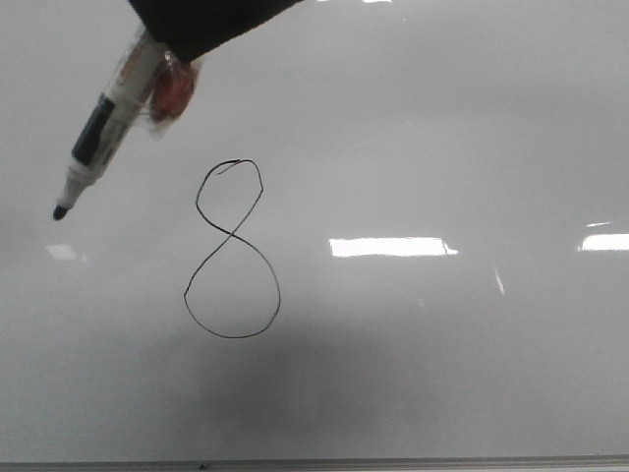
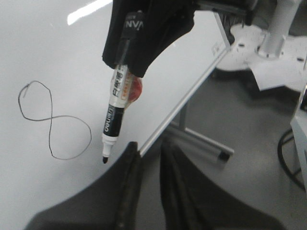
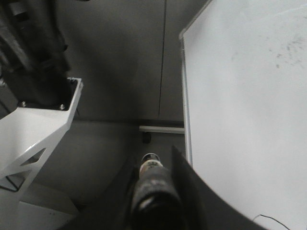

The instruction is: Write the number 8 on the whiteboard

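The number 8 [image 1: 232,236] is a thin black figure on the whiteboard [image 1: 442,147], small loop above, larger loop below. It also shows in the left wrist view [image 2: 51,117]. My right gripper [image 1: 162,54] comes in from the top and is shut on a black-and-white marker [image 1: 108,123] with a red blob [image 1: 175,93] on its barrel. The marker's black tip points down and left of the 8, apart from its line. The right wrist view shows the marker end [image 3: 152,165] between the fingers. My left gripper [image 2: 149,153] is empty, jaws close together, beside the board's edge.
A thin metal edge strip [image 1: 314,462] runs along the board's bottom. The board's stand foot [image 2: 201,143] rests on the grey floor. A white robot frame [image 3: 38,129] stands beside the board. Bright light reflections [image 1: 391,247] lie right of the 8.
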Tool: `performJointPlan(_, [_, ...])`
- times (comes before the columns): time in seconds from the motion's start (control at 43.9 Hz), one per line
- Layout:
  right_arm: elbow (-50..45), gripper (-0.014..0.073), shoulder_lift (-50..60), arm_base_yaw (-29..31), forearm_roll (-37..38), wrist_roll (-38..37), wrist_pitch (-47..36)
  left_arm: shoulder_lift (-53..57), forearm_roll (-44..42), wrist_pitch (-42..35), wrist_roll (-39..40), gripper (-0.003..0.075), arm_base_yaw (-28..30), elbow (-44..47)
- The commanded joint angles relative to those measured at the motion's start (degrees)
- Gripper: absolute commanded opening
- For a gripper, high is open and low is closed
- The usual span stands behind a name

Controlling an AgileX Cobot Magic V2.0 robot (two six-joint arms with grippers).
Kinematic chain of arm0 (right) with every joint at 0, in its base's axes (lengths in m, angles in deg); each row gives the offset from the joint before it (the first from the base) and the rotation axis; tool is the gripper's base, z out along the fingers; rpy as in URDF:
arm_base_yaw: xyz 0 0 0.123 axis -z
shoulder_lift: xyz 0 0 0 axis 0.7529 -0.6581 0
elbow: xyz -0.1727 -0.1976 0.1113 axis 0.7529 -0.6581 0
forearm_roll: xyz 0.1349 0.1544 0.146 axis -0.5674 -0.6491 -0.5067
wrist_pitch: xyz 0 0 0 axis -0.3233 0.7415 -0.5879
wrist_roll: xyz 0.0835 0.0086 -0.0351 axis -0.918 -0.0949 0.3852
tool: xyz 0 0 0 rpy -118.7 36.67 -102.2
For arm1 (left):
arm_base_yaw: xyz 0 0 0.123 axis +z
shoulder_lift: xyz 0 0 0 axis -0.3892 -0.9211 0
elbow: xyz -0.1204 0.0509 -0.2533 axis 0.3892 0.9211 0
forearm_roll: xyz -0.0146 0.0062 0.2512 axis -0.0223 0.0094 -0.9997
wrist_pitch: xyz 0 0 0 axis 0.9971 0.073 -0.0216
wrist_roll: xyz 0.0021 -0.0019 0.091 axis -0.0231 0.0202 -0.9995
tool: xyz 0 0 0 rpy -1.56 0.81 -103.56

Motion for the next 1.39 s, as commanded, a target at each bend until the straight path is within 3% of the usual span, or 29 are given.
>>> performJointPlan(0.0, [2.03,-0.0058,3.20,-2.24,-1.23,0.11,1.77,-4.59,0.54,0.77,-1.14,0.0336,0.09,-5.00])
performJointPlan(0.068, [2.10,-0.0058,3.76,-3.55,-1.23,-0.76,3.22,-7.26,0.54,2.78,-3.69,0.0422,0.09,-6.38])
performJointPlan(0.205, [2.22,-0.0058,5.10,-5.61,-1.29,-2.27,4.51,-10.95,3.42,4.85,-7.50,0.0416,-0.37,-6.78])
performJointPlan(0.524, [2.27,-0.0058,5.27,-10.02,-1.37,-2.34,4.09,-12.14,5.44,1.08,-8.53,0.0284,-5.15,-6.78])
performJointPlan(0.957, [2.27,-0.0043,5.27,-10.34,-2.63,-2.34,3.37,-12.14,5.25,1.54,-8.53,0.0013,-5.69,-6.78])
performJointPlan(1.025, [2.27,0.0021,5.27,-10.34,-2.63,-2.59,2.85,-12.14,5.25,1.54,-8.53,-0.0022,-5.69,-6.78])
performJointPlan(1.23, [2.27,0.0460,5.68,-10.34,-2.69,-8.24,-0.88,-12.14,5.25,1.54,-8.53,-0.0021,-5.69,-6.78])
performJointPlan(1.298, [2.27,0.0547,6.70,-10.08,-2.69,-9.32,-1.89,-12.28,4.94,1.54,-7.64,-0.0021,-5.69,-6.78])
performJointPlan(1.366, [2.27,0.0561,8.42,-9.17,-2.64,-9.48,-2.74,-13.28,3.46,1.54,-4.59,-0.0021,-5.69,-6.78])
